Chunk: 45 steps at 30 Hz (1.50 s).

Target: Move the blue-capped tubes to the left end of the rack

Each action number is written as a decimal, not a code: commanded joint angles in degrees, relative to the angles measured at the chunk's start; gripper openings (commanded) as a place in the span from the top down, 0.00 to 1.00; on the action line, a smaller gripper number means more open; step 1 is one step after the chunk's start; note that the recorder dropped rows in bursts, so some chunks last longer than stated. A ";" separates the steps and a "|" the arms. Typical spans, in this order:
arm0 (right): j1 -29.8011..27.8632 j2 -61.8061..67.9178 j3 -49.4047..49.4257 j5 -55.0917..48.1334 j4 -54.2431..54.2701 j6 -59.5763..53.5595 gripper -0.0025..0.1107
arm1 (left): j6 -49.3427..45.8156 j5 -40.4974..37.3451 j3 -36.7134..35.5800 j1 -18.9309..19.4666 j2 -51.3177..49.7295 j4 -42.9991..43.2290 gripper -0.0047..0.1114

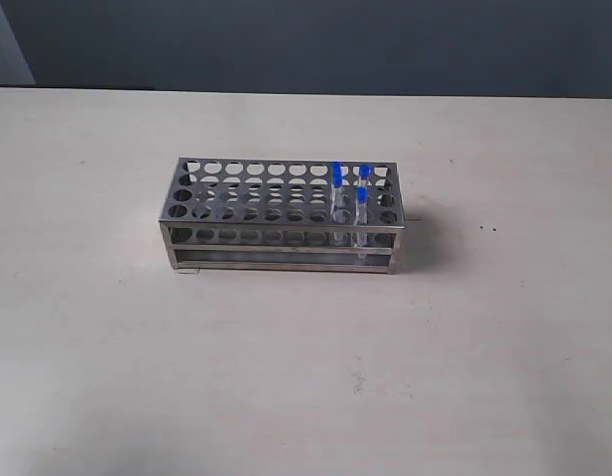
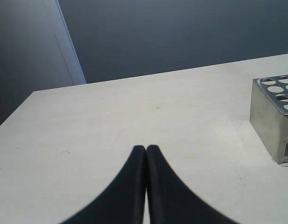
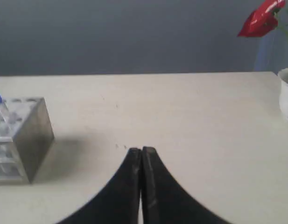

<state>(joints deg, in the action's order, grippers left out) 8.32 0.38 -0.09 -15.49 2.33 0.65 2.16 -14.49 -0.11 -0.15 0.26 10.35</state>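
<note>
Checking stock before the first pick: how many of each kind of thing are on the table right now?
Blue-capped tubes: 4
Rack: 1
White plant pot: 1
Total: 6

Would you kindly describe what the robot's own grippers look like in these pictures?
Both the left gripper and the right gripper have two plain black fingers, broad at the base and curving in to narrow, rounded tips. No cables, labels or markings show on them. The arms themselves are outside every view.
</note>
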 commanded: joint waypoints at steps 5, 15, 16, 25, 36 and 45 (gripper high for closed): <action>-0.30 -0.38 0.09 18.07 38.49 13.04 0.98 | 0.20 0.77 0.11 -0.50 -0.26 0.02 0.96; -0.30 -0.38 -3.21 32.48 24.35 12.90 0.98 | 0.20 0.77 0.11 -0.50 -0.26 0.02 0.96; -0.30 0.02 -5.54 34.88 18.90 12.90 0.98 | 0.20 0.77 0.11 -0.50 -0.26 0.02 0.96; -0.30 36.13 -38.58 40.40 -36.37 34.35 0.98 | 0.20 0.77 0.11 -0.50 -0.26 0.02 0.96; -0.19 72.91 -28.16 71.26 -46.96 34.46 0.98 | 0.20 0.77 0.11 -0.50 -0.26 0.02 0.96; -0.19 103.52 -23.25 85.45 -57.14 23.30 0.57 | 0.20 0.77 0.11 -0.50 -0.26 0.02 0.96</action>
<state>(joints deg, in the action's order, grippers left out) 8.32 100.85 -23.44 68.39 -54.77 25.70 2.16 -14.49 -0.11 -0.15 0.26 10.35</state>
